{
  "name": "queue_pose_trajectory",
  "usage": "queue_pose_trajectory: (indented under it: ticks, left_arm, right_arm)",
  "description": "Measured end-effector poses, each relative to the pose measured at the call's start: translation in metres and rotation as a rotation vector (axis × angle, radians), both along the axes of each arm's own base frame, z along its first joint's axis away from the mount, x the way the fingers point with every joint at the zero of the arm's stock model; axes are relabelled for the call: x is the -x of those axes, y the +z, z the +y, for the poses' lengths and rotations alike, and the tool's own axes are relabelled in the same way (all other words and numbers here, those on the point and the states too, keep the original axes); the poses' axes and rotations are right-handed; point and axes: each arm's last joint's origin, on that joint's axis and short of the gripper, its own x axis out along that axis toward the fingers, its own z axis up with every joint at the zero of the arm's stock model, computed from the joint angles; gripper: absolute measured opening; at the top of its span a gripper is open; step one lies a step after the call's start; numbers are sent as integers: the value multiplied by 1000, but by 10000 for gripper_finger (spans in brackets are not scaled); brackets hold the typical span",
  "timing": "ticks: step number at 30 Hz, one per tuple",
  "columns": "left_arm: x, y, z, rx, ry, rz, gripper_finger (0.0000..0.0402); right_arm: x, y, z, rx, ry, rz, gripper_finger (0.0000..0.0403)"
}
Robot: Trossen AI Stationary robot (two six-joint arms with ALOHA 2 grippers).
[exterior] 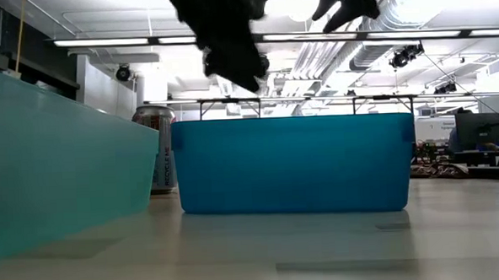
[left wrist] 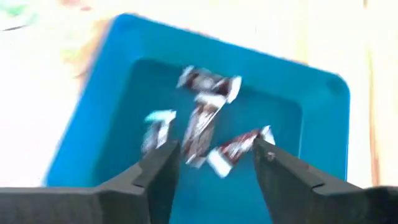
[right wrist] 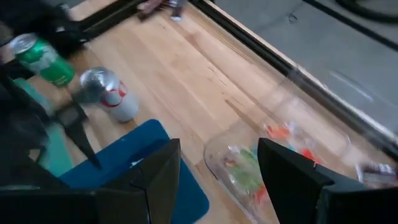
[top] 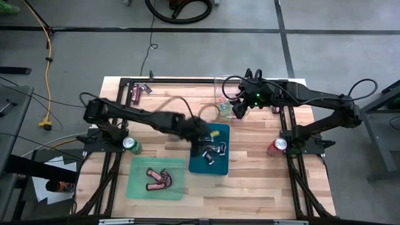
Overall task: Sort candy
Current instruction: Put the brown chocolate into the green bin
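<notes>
Left hand (left wrist: pixel 211 163): over the blue bin (top: pixel 220 164), fingers parted, nothing between them.
Right hand (right wrist: pixel 217 165): above the clear container (right wrist: pixel 323 134) at the far side of the tabletop (top: pixel 262 181), fingers spread, grasping nothing.
Dark/silver candy (left wrist: pixel 205 121): several wrapped pieces lying loose on the floor of the blue bin, just beyond the left hand's fingers.
Red-brown bars (top: pixel 157 180): a few in the pale green tray (top: pixel 139 187), beside the blue bin.
Small bright candy (right wrist: pixel 245 174): red and green pieces inside the clear container.
Soda cans: green can (top: pixel 131 145) near the left arm's base, red can (top: pixel 277 147) near the right arm's base.
</notes>
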Motion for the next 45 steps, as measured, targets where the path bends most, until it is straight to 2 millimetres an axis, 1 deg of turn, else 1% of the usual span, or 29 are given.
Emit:
queue_pose_trajectory:
  ticks: [3,7,8,10,13,16,20,22,25,29,35,39,42,45]
  left_arm:
    - [17,26,17,-10,50,-48,208]
    - [53,58,40,-40,117,-164,220]
    - [64,62,45,-43,134,-184,221]
    - [82,72,52,-35,179,-277,223]
    - [108,75,59,-4,246,-371,223]
    - [130,69,59,38,293,-429,223]
    - [149,56,54,99,332,-447,223]
    - [157,49,51,127,342,-440,223]
    - [163,43,47,157,351,-440,223]
    - [166,40,45,187,383,-437,223]
    - [165,43,45,188,385,-474,223]
    - [163,48,47,185,458,-545,223]
    - [161,52,48,190,500,-602,223]
    - [160,56,49,196,503,-637,223]
  right_arm:
    - [6,-4,-5,-37,-139,32,209]
    - [19,-13,-17,-94,-327,105,209]
    - [23,-16,-21,-103,-373,128,209]
    - [31,-26,-31,-116,-474,188,209]
    - [46,-49,-49,-152,-636,281,209]
    - [61,-79,-67,-226,-754,363,209]
    - [86,-118,-92,-331,-901,450,209]
    - [100,-134,-102,-382,-975,487,209]
    - [115,-152,-112,-437,-1045,526,209]
    - [123,-170,-120,-466,-1092,551,209]
    - [120,-193,-131,-426,-1125,609,209]
    - [113,-209,-141,-399,-1099,647,208]
    - [111,-222,-146,-383,-1100,707,208]
    - [110,-235,-149,-368,-1101,791,208]
